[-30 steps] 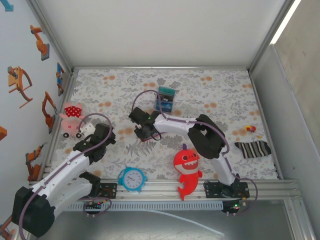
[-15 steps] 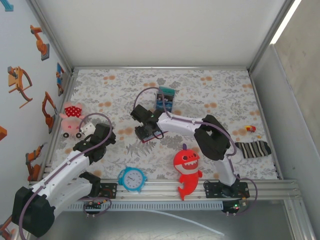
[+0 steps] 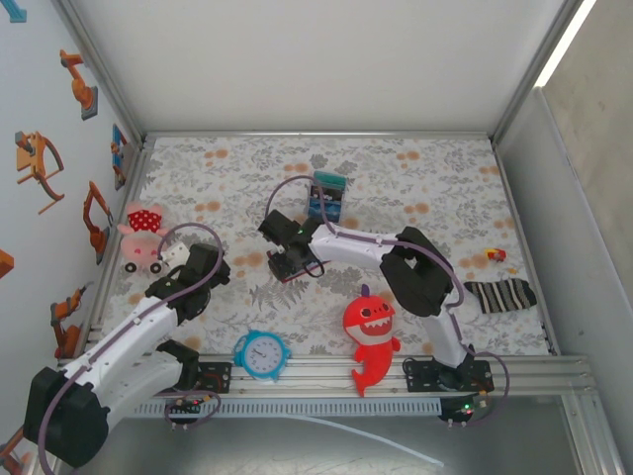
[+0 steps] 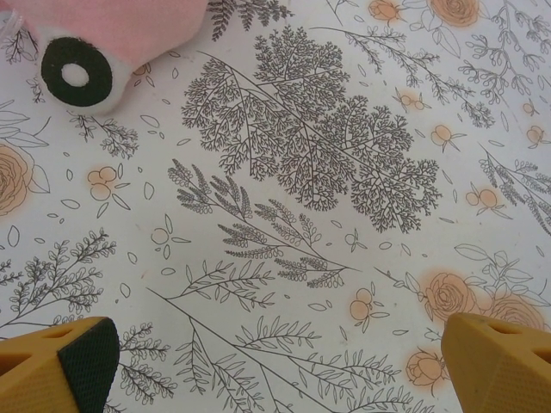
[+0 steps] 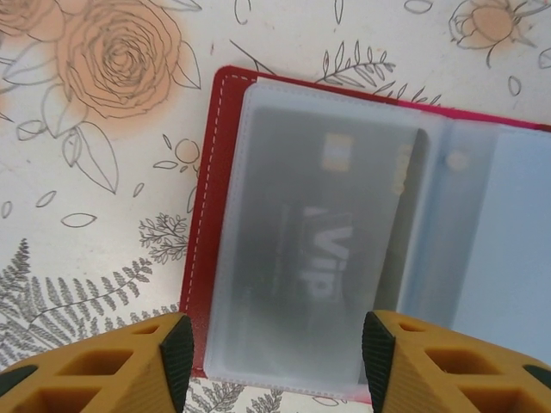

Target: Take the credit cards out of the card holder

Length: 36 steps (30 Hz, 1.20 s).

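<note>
The holder (image 5: pixel 202 215) lies open mid-bench (image 5: pixel 86 129), with a dark card (image 5: pixel 318 249) inside its clear sleeve (image 5: pixel 258 112). Our right jaws hover spread, one on each side of the card's near edge. We should pinch the card alone, not the sleeve, then slide it out. Our left jaws stand wide apart over bare bench.

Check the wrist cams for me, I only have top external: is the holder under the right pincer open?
Observer: Yes. In the right wrist view the holder lies open, inside facing up.
Operator: Any card in it?
Observer: One dark card marked VIP, inside a frosted sleeve.
Operator: Pincer gripping it?
Observer: No. The right pincer is open, fingers spread across the holder's near edge, nothing clamped.
</note>
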### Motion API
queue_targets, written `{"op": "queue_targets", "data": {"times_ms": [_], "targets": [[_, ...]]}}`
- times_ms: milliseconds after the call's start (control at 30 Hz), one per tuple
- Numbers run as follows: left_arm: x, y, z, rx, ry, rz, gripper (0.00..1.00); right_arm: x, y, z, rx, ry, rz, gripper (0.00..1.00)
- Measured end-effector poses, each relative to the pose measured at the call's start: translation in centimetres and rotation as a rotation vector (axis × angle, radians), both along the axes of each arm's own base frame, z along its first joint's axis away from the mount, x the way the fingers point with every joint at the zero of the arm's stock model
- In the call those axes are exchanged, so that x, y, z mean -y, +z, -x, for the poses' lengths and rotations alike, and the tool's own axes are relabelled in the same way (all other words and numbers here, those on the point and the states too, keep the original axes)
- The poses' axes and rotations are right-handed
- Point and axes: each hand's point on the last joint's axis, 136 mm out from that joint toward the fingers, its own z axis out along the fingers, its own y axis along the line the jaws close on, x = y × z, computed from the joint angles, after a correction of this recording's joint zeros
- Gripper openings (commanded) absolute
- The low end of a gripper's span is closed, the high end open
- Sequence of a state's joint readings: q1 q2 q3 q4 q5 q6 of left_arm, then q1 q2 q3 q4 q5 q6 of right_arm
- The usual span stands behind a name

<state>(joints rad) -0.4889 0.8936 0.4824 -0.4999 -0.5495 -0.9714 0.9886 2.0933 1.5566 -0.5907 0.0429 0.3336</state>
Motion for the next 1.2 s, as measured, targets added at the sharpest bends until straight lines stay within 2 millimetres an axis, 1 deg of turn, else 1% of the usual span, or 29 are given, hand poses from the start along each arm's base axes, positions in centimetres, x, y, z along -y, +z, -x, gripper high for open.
{"op": "queue_targets", "data": {"times_ms": [167, 367, 567, 733, 1000, 1133, 1200], "targets": [[0.1, 0.0, -0.1, 0.001, -0.003, 0.005, 0.97, 0.3, -1.4, 0.1, -0.015, -0.002, 0.027, 0.54], [0.3, 0.1, -0.2, 0.0, -0.009, 0.008, 0.97, 0.3, -1.5, -0.2, -0.017, -0.011, 0.015, 0.48], [0.4, 0.1, -0.3, 0.0, -0.012, 0.009, 0.97, 0.3, -1.3, -0.4, -0.043, -0.021, -0.049, 0.49], [0.4, 0.0, -0.3, -0.003, -0.014, 0.01, 0.97, 0.2, -1.2, -0.4, -0.057, -0.021, -0.077, 0.44], [0.4, 0.0, -0.3, -0.005, -0.019, 0.008, 0.97, 0.3, -1.0, -0.6, -0.076, -0.026, -0.119, 0.43], [0.4, 0.0, -0.3, -0.005, -0.02, 0.008, 0.97, 0.5, -1.0, -0.9, -0.089, -0.045, -0.143, 0.35], [0.4, 0.0, -0.3, -0.005, -0.021, 0.007, 0.97, 0.7, -1.0, -1.1, -0.093, -0.057, -0.148, 0.34]]}}
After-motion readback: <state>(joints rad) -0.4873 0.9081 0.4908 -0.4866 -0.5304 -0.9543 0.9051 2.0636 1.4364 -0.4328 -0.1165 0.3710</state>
